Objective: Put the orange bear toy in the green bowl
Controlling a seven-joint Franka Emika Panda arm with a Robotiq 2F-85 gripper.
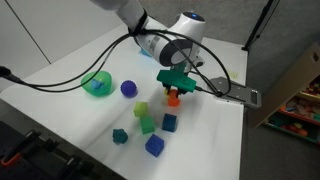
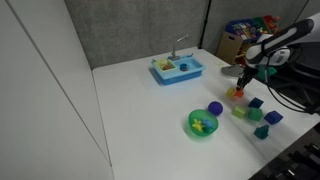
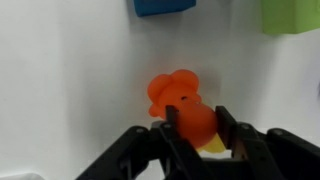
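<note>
Orange bear toy (image 3: 182, 105) gripped between fingers (image 3: 226, 125) at white table (image 2: 140, 110), grey wall (image 2: 130, 30) behind.

orange bear toy (image 3: 182, 104), green bowl (image 1: 90, 81) (bluish inside), blue tray (image 2: 178, 76)

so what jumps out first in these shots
The orange bear toy, pinched in the gripper, sits near the middle of the wrist view. In an exterior view the green bowl glows on the white table, apart from the bear, with coloured blocks scattered nearby.
</note>
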